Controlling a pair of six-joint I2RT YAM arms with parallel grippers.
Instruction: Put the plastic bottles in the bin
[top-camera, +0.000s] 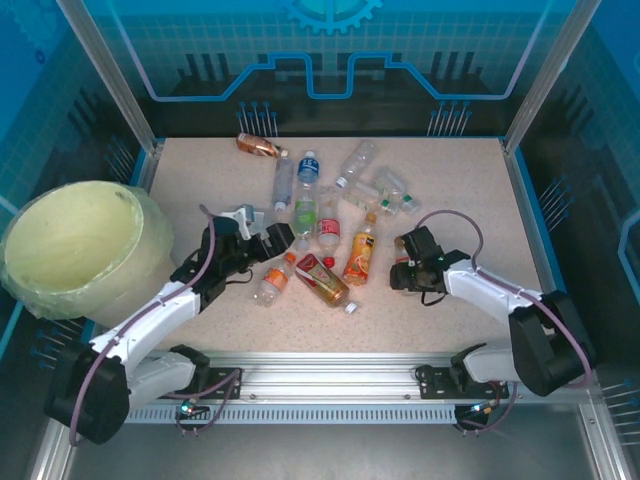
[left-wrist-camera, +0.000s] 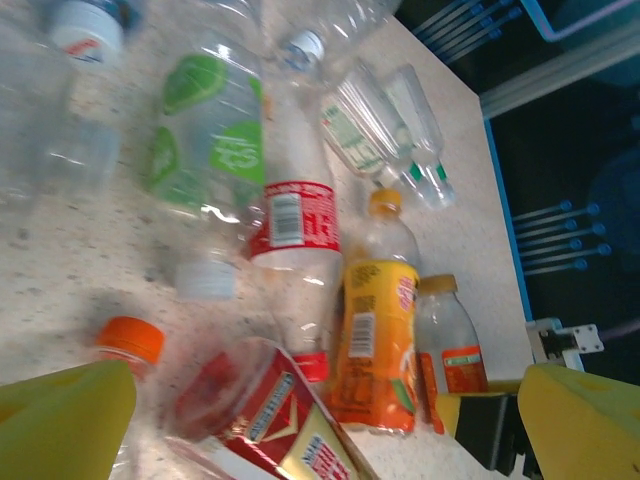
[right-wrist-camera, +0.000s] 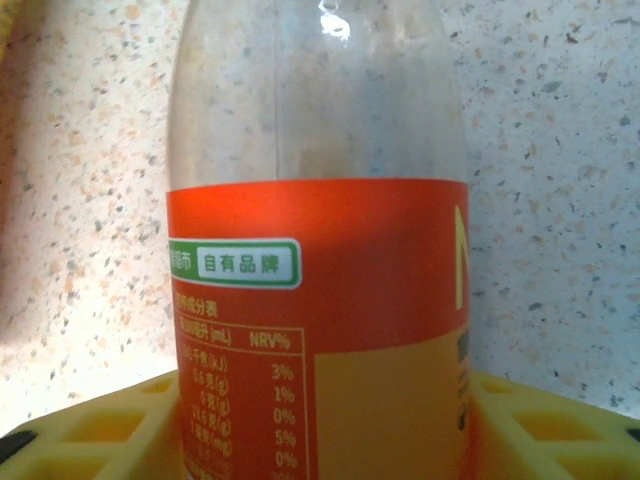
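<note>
Across the middle of the speckled desk (top-camera: 470, 200) lie the plastic bottles (top-camera: 320, 225), scattered loosely, some touching and some apart. The bin (top-camera: 70, 250) stands at the desk's left edge, well apart from them. Seen from the left wrist, the left fingers (left-wrist-camera: 60, 425) are released and spread wide, one at each lower corner of the view. Between them show an orange-capped bottle (left-wrist-camera: 130, 345) and a crushed red-labelled bottle (left-wrist-camera: 270, 410). Beyond those lie a yellow-orange bottle (left-wrist-camera: 375, 345), a taller bottle with a red band (left-wrist-camera: 290, 215) just beside it, and a green-labelled bottle (left-wrist-camera: 215, 140) farther off. From overhead, the left fingers sit at the near-left edge of the cluster, between it and the bin. The right fingers (right-wrist-camera: 90, 430) are at the cluster's right side and flank an orange-labelled bottle (right-wrist-camera: 320, 260). That bottle lies on the desk with its clear upper part pointing away from the wrist camera. The bottle sits between them, but I cannot tell whether they are clenched on it or only standing beside it.
</note>
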